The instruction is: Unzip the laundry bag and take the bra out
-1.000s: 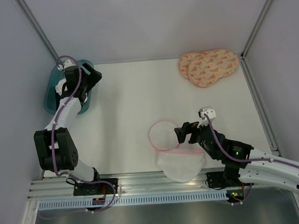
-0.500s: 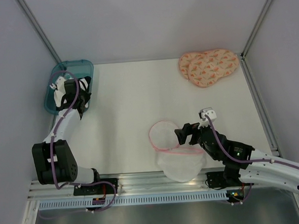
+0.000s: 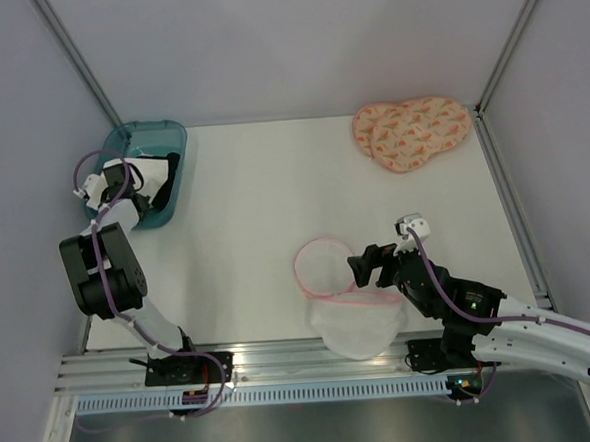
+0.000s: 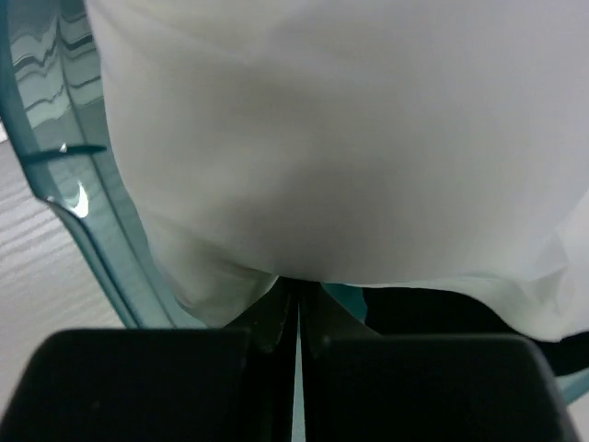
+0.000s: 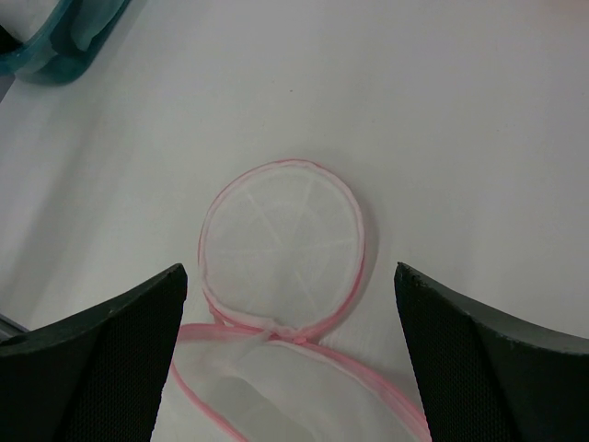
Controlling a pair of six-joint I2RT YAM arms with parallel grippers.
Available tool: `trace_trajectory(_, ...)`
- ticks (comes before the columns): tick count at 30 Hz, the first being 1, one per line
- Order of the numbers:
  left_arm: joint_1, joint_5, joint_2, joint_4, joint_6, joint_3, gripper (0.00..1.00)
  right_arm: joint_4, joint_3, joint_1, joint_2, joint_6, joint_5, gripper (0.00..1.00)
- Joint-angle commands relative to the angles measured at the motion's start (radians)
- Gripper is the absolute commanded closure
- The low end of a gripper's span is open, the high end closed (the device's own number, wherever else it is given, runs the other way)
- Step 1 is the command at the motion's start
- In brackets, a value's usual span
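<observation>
Where the right jaws stand wide, you have the laundry bag (image 5: pixel 281 235) just below them on the worktop (image 3: pixel 273 182): see-through white mesh, pink edging, unzipped flat. The bra (image 4: pixel 322 138), plain white, lies in the teal bin (image 3: pixel 151 126) with black clothing (image 4: pixel 442 308), just ahead of the closed left jaws.

This is a robotics lab test cell. The white table (image 3: pixel 274 202) is boxed in by plain grey wall panels (image 3: pixel 294 41) on its left, far and right sides, with bare metal struts (image 3: pixel 75 56) rising from its far corners. Along the table's near edge runs an aluminium rail (image 3: pixel 303 359) with a left arm (image 3: pixel 103 278) and a right arm (image 3: pixel 501 319) bolted to it. Purple cables (image 3: pixel 431 276) loop along them, and a slotted cable duct (image 3: pixel 286 393) lies just outside the rail. On the table are laundry items: a teal plastic bin (image 3: pixel 165 139) at its far left corner, a peach patterned pad (image 3: pixel 410 132) at its far right corner and a mesh laundry bag (image 3: pixel 351 323) by its near edge.
</observation>
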Motion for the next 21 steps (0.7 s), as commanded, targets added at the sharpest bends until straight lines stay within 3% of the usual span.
trace_trajectory(1,0.033,0.072,0.069,-0.007,0.021,0.086,0.98,-0.01,0.006,0.0,0.0,0.012,0.018,0.02)
trace_trajectory(10,-0.051,0.322,-0.09,0.082,0.024,0.06,0.98,0.033,0.02,0.001,0.052,0.003,0.012,0.02)
trace_trajectory(13,-0.12,0.373,-0.193,0.069,0.007,0.015,0.78,0.008,0.025,0.001,0.049,0.017,0.048,0.02)
trace_trajectory(18,-0.26,0.48,-0.353,0.079,-0.018,-0.085,0.26,-0.107,0.04,0.0,0.018,0.095,0.144,0.02)
trace_trajectory(21,-0.356,0.554,-0.445,0.082,-0.019,-0.162,0.13,-0.183,0.06,0.001,0.032,0.138,0.177,0.02)
